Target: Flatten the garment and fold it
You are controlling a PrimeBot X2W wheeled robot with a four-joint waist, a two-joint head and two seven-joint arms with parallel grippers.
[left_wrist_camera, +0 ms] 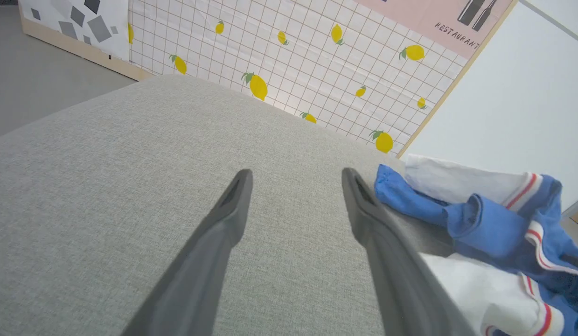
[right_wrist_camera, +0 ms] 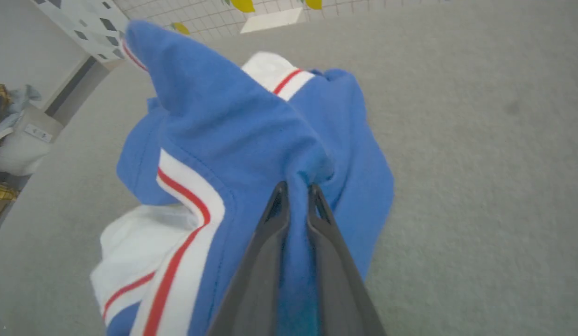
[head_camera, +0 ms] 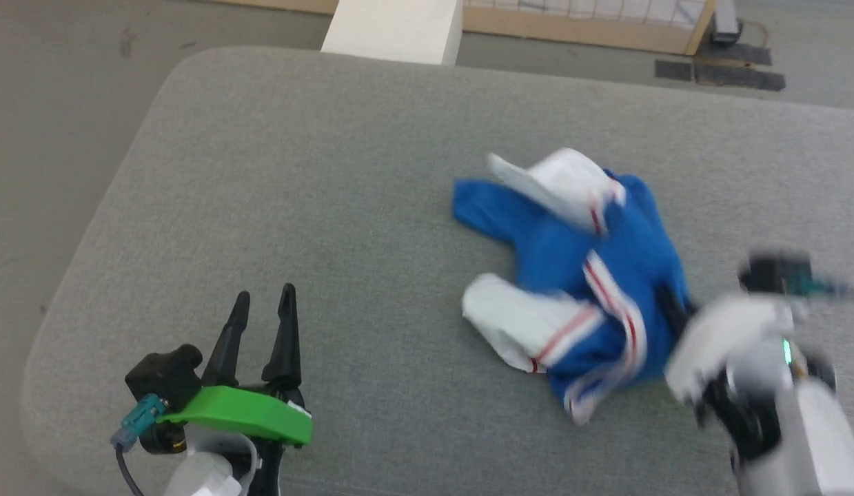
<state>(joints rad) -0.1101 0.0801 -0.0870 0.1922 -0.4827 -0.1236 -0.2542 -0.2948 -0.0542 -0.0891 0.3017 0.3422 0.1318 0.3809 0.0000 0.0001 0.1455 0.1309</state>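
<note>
The right wrist view makes clear what the head view blurs: the right gripper (right_wrist_camera: 295, 187) jaws pinch a blue fold of the jersey T-shirt (right_wrist_camera: 233, 121). The left gripper (head_camera: 265, 297) jaws are wide open, empty, above free bench (head_camera: 296, 172) surface

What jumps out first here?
The crumpled blue-and-white garment lies bunched right of centre on the grey padded surface. The right gripper is pinched shut on a fold of its blue fabric. The left gripper sits open at the lower left of the head view, apart from the cloth.
</note>
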